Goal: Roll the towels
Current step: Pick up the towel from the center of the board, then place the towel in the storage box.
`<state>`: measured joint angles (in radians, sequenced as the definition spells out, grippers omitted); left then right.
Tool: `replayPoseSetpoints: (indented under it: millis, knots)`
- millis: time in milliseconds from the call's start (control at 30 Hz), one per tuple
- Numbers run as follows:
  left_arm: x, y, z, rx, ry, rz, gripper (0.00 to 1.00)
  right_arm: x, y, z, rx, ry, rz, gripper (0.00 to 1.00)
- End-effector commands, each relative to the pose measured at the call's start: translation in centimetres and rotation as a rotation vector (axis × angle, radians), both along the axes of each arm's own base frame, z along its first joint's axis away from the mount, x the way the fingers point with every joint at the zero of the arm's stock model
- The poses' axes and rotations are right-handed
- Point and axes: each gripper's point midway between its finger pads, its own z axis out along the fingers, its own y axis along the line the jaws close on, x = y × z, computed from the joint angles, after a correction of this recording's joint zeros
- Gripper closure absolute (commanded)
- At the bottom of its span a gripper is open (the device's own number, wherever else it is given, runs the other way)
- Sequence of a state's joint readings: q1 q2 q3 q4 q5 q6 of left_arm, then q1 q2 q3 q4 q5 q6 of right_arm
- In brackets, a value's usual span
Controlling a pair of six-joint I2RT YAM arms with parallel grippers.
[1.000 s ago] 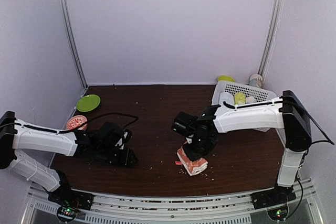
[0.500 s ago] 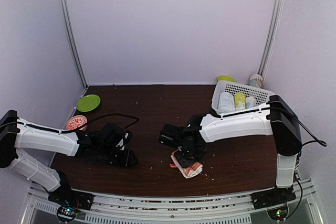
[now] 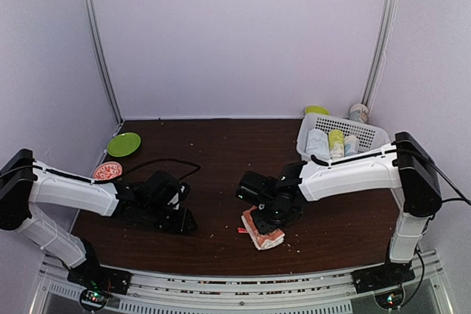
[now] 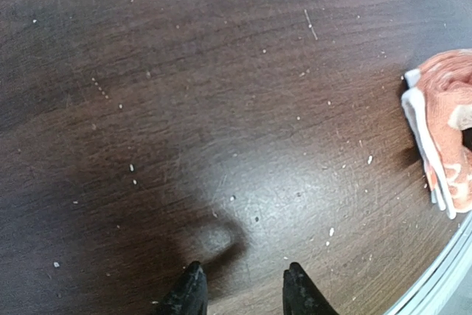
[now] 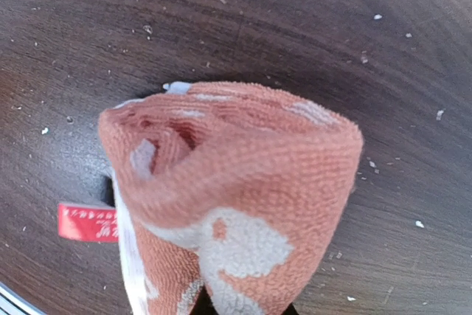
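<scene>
Progress is judged partial: orange towel (image 3: 265, 234), at five o'clock, is pinched folded, not rolled, by right gripper (image 3: 273, 214); left gripper (image 4: 243, 291) is held spread, empty.

The orange towel (image 5: 236, 175), terry cloth with cream patterns and 1 red tag (image 5: 87, 222) at its edge, is lying as a loose, folded pad directly under the right gripper (image 3: 271, 215), its side showing stacked fold edges. Its middle is sitting pinched between that gripper's fingers, and it is resting well apart from the left gripper (image 4: 243, 289), off to that gripper's right.
</scene>
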<state>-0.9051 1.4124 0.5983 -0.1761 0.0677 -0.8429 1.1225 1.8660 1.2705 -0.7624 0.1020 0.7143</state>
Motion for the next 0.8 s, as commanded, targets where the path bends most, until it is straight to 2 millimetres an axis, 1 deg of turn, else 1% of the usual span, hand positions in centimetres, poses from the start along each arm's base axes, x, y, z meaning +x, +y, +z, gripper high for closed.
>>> replayPoseSetpoints:
  millis: [0,200,333,433,567,667,767]
  knots:
    - [0.8,-1.0,0.9,-0.033,-0.028,-0.011,0.63,1.2,-1.8,3.2,-0.01,-0.088,-0.034,1.0]
    - [0.8,-0.9,1.0,-0.023,-0.026,-0.01,0.64,2.5,-4.4,8.1,-0.02,-0.178,-0.059,1.0]
    - [0.8,-0.8,1.4,-0.009,-0.025,-0.013,0.65,3.5,-7.7,12.1,-0.04,-0.251,-0.089,1.0]
    - [0.9,-0.6,1.8,0.013,-0.033,-0.022,0.65,4.8,-11.1,15.6,-0.047,-0.317,-0.142,1.0]
    - [1.3,-0.8,2.6,0.024,-0.052,-0.028,0.65,7.7,-16.9,19.6,-0.053,-0.393,-0.272,1.0]
    - [1.7,-1.3,3.0,0.012,-0.056,-0.031,0.65,10.0,-20.6,21.3,-0.05,-0.424,-0.371,1.0]
    - [1.8,-2.0,3.3,-0.001,-0.053,-0.044,0.65,12.2,-24.0,21.9,-0.059,-0.439,-0.463,1.0]
